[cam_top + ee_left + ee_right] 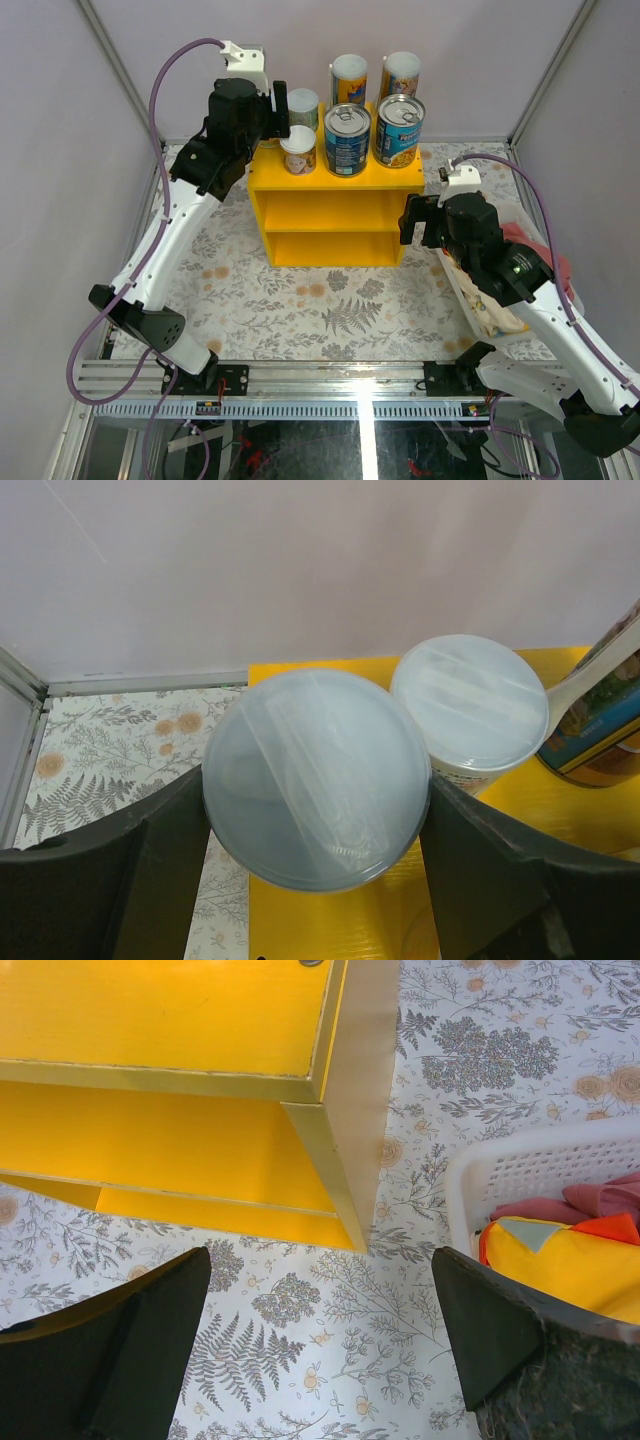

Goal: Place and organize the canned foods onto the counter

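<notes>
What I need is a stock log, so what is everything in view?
counter: one, yellow, centre rear
floral mat: one, pale, beneath counter
tall white-lidded cans: two, colourful labels, counter top rear
blue-labelled tins: two, silver lids, counter top front
small white-lidded cans: three visible, counter top left
basket: one, white, right of counter
cloth: pink, orange, yellow, in basket
left gripper: black, straddling a small can
right gripper: black, open, above mat
</notes>
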